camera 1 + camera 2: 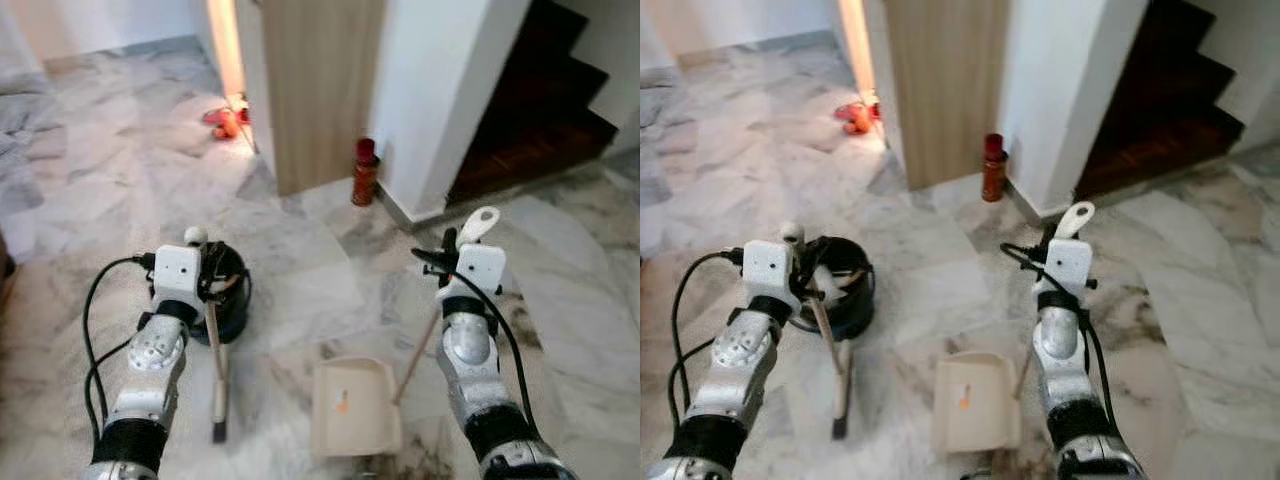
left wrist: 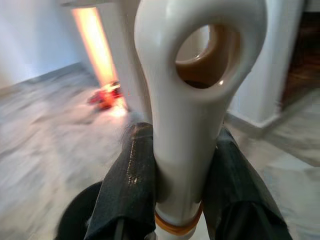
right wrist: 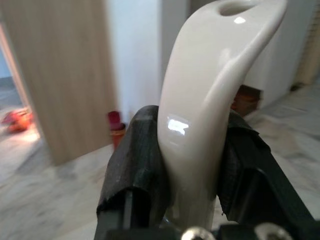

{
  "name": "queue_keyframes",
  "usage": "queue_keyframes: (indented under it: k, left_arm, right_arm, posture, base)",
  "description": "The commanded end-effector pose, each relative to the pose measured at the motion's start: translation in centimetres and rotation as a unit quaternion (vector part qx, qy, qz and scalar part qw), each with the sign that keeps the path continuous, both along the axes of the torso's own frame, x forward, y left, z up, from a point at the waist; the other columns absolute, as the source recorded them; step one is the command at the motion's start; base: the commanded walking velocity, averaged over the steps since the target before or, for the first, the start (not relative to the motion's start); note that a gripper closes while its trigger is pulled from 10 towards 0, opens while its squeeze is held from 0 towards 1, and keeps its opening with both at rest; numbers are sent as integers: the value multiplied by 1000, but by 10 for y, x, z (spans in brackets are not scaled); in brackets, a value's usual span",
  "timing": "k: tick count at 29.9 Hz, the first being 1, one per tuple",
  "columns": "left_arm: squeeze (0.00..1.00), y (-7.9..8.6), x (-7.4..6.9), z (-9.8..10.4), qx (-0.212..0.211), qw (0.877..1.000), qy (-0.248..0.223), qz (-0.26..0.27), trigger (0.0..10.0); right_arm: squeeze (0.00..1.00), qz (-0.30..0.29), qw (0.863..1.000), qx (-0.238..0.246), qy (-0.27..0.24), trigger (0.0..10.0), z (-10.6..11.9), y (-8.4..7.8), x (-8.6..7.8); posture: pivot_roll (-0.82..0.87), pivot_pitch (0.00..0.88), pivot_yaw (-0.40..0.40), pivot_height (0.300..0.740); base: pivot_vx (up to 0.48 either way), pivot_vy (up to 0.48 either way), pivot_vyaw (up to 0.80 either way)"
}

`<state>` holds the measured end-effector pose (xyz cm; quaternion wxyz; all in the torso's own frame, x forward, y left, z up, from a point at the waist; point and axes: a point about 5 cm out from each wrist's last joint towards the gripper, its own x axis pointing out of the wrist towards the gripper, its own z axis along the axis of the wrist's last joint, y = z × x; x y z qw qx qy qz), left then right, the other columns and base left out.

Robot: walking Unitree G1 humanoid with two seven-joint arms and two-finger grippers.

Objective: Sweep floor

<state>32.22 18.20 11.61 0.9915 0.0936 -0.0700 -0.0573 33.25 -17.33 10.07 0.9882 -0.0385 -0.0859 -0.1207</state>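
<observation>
With left pincer [image 1: 207, 268] clenched on broom [image 1: 216, 375] & right pincer [image 1: 462, 250] on dustpan [image 1: 354, 405], robot should keep pan edge flat on floor [image 1: 300, 260].

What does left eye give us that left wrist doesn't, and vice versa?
Left eye: both arms, the dustpan flat on the marble floor with an orange bit on it, its handle in the right hand, the broom reaching down to the floor, and the dark stairs.

Left wrist: the left hand, its black fingers clamped on both sides of the broom's white handle end, with its hanging hole.

Both: the black bin, the red objects by the lit doorway, the white wall.
</observation>
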Motion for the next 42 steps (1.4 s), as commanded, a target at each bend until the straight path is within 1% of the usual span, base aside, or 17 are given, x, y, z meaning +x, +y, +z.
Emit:
queue_keyframes:
  k: [1, 7, 10, 18, 22, 26, 31, 35, 37, 39, 42]
  left_arm:
    - [0, 1, 2, 12, 0, 1000, -31, -3, 10000]
    - [0, 6, -1, 12, -2, 999, -36, 10, 10000]
    - [0, 6, -2, 10, -1, 999, -35, 12, 10000]
    - [0, 3, -3, 10, -5, 999, -38, 11, 10000]
    - [0, 3, -3, 10, -5, 999, -38, 11, 10000]
    - [0, 2, -2, 9, -1, 999, -37, 8, 10000]
    - [0, 1, -1, 11, -4, 999, -37, 4, 10000]
    - [0, 0, 0, 11, 3, 999, -37, 0, 10000]
    - [0, 0, -1, 10, 5, 999, -37, 1, 10000]
    - [0, 0, -1, 10, 3, 999, -38, 1, 10000]
    - [0, -1, -1, 10, -1, 999, -39, 2, 10000]
  right_arm:
    - [0, 3, 1000, -6, -10, 10000, 6, 0, 3]
    - [0, 17, 1000, -8, -5, 10000, 5, 4, 4]
    - [0, 23, 1000, -14, -2, 10000, 3, 6, 3]
    - [0, 22, 1000, -17, -1, 10000, 0, 3, 0]
    - [0, 11, 1000, -4, 3, 10000, -2, -1, -2]
    - [0, 10, 1000, -4, 2, 10000, -2, -1, -2]
    - [0, 10, 1000, -5, 1, 10000, -3, -1, -3]
    - [0, 8, 1000, -3, 2, 10000, -4, -1, -5]
    - [0, 8, 1000, -3, 1, 10000, -4, -1, -5]
    - [0, 8, 1000, -4, 1, 10000, -4, -1, -5]
    - [0, 8, 1000, -4, 1, 10000, -4, -1, -5]
  posture:
    - [-76, 56, 7, 740]
    - [-56, 62, -18, 740]
    - [-57, 60, -23, 740]
    - [-55, 47, -32, 740]
    - [-58, 35, -29, 740]
    - [-56, 27, -25, 740]
    - [-56, 18, -20, 740]
    - [-57, 12, -18, 740]
    - [-59, 10, -19, 740]
    - [-58, 9, -19, 740]
    - [-58, 14, -20, 740]
  base:
    - [0, -311, -800]
    - [0, 0, -800]
    - [0, 0, -800]
    - [0, 0, -800]
    - [0, 0, -800]
    - [0, 0, -800]
    - [0, -377, -800]
    - [0, 0, -800]
    - [0, -412, -800]
    - [0, -441, -800]
    - [0, 0, -800]
